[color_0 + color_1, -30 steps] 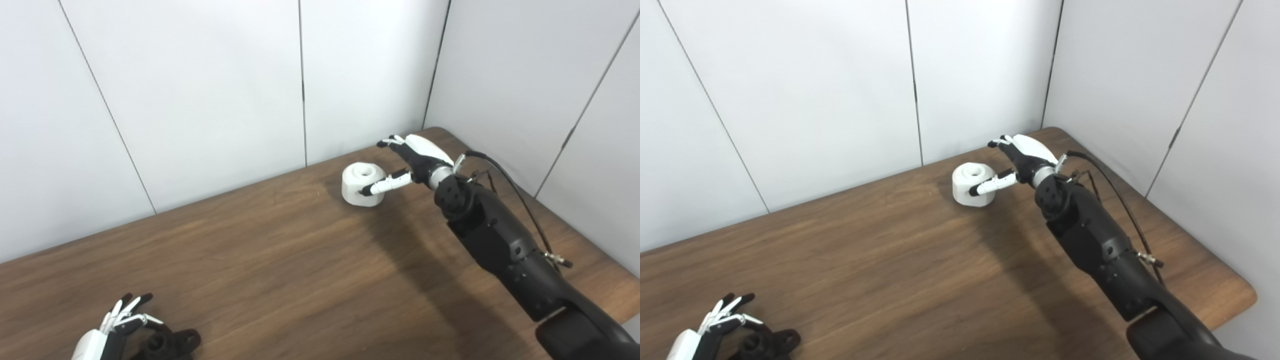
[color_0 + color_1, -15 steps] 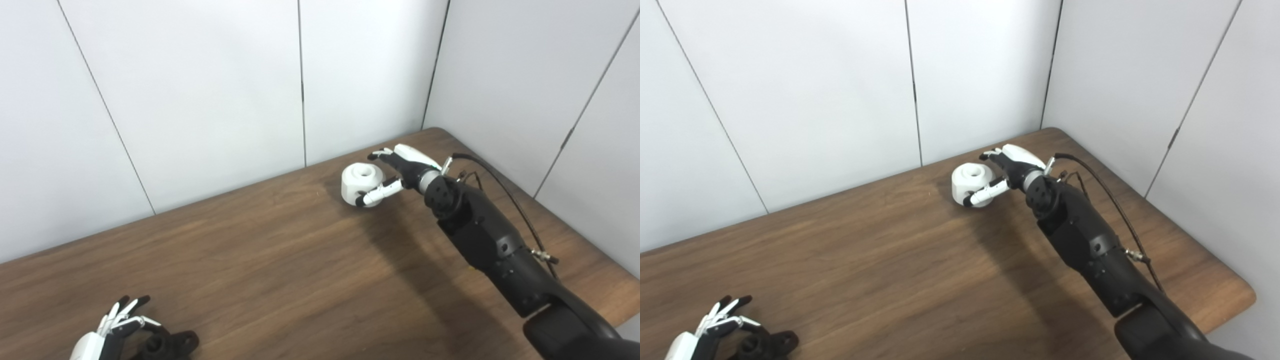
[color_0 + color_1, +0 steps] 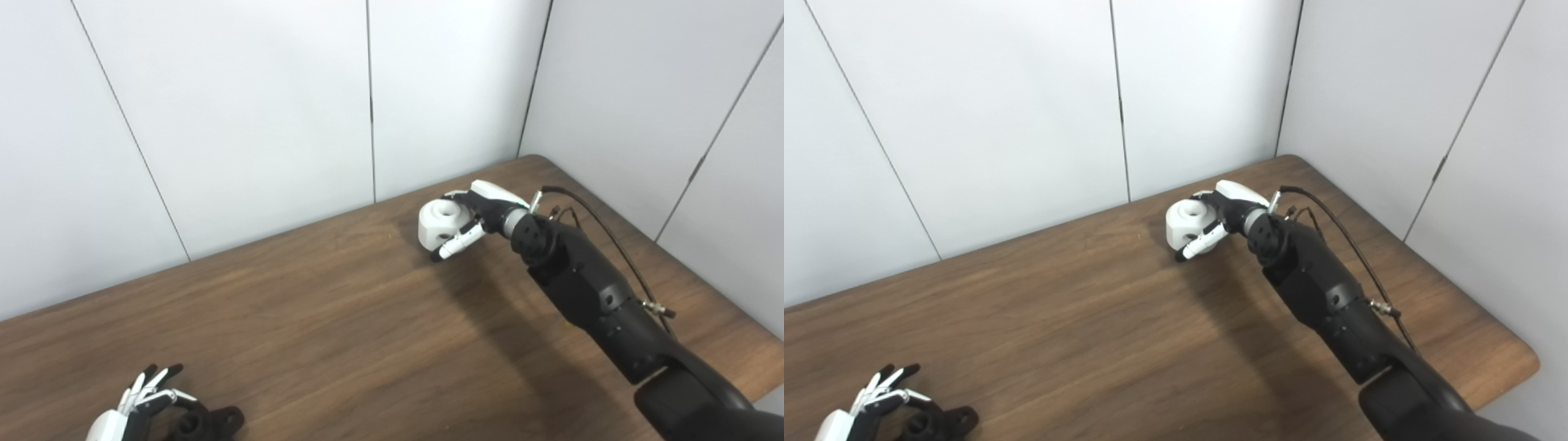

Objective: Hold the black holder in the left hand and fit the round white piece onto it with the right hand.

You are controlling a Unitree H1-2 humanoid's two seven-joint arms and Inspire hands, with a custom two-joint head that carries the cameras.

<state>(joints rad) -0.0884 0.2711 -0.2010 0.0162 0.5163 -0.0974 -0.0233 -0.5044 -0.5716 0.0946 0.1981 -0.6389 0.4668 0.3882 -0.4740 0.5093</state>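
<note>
Round white piece point(image 3: 442, 222) at the far right of the wooden desk point(image 3: 343, 318), near the back wall, upright with its central hole facing up; clasped by the right hand point(image 3: 484, 211), thumb across its front, fingers curled over its far side. Black holder point(image 3: 205, 422) well apart at the near left edge, held in the left hand. Left hand point(image 3: 131, 410) holding it, fingers spread
</note>
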